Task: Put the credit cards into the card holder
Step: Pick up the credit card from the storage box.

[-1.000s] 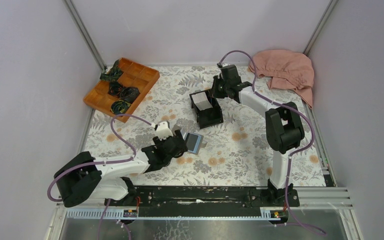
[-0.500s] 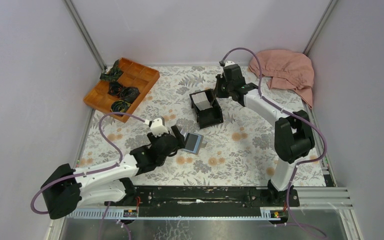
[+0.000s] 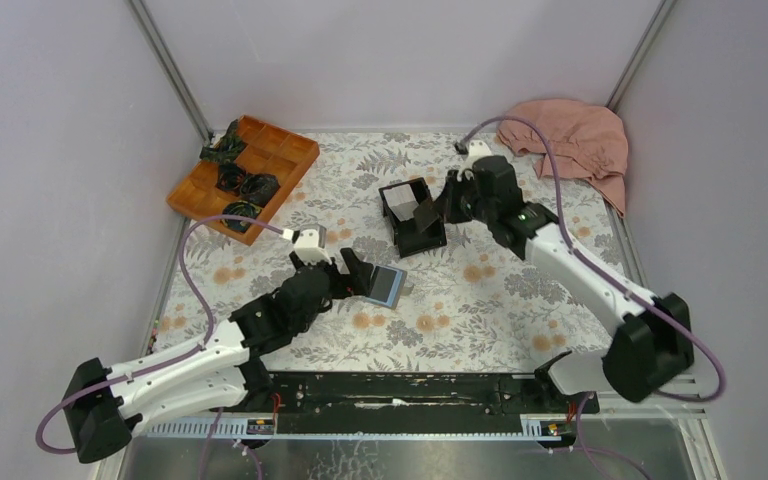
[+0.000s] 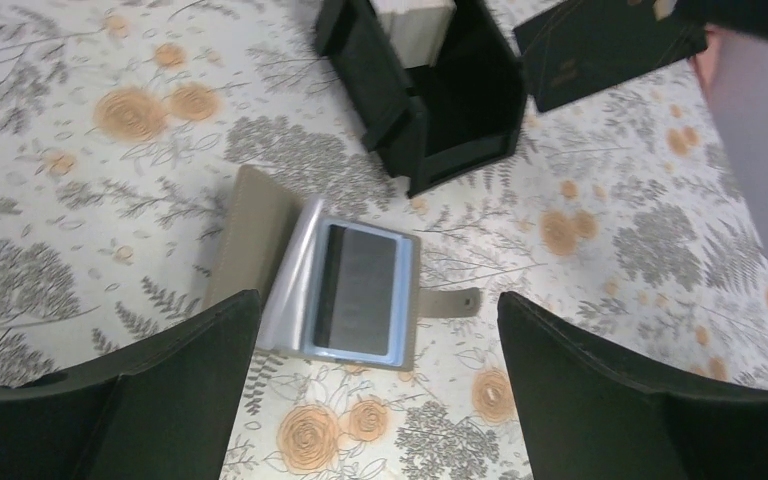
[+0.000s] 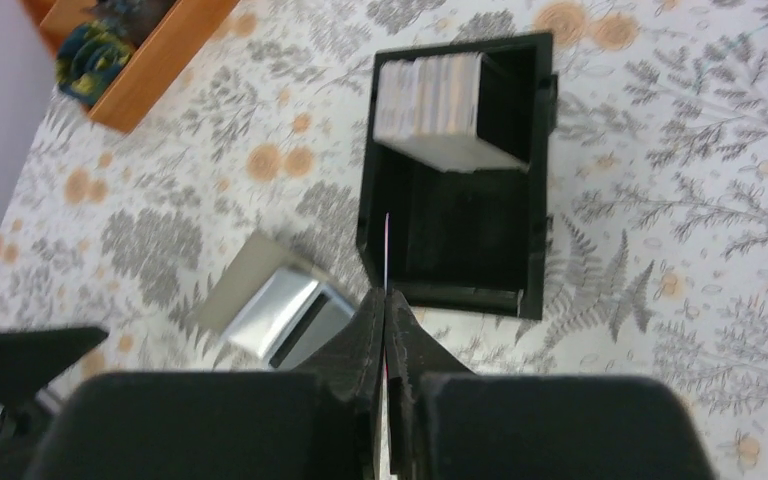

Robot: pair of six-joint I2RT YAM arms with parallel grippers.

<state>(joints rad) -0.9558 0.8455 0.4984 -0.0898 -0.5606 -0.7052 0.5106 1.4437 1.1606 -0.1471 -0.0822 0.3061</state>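
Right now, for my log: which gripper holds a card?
The right gripper, shut on one dark card; the left gripper is open, empty, near the card holder.

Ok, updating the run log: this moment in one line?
right claw shut on card by black box | left claw open over open card holder

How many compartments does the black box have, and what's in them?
2. The far compartment holds the stack of credit cards; the near compartment, toward the card holder, looks empty.
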